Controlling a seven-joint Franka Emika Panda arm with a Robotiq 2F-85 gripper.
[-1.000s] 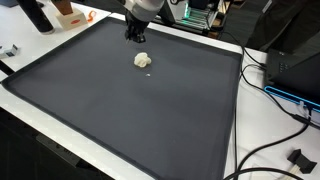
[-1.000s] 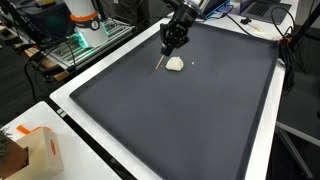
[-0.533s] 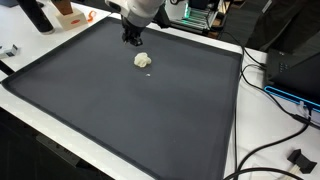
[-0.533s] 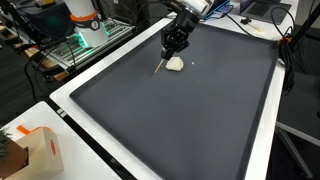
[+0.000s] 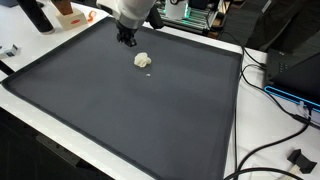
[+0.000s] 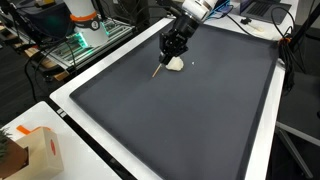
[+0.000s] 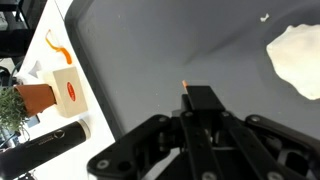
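Black mat, carton, potted plant, dark bottle

Count from my console.
- Gripper: one.
- Thin stick, pinched in it: one.
- White lump: one.
- Tiny white crumb near lump: one.
- Dark mat: one.
- Off mat, wrist view:
  - small carton with orange print: one
  - potted plant: one
  - black cylinder: one
- Cables at table edge: several; I can't separate them.

White rounded arm link; black gripper; matte black fingers on angular linkage bars.
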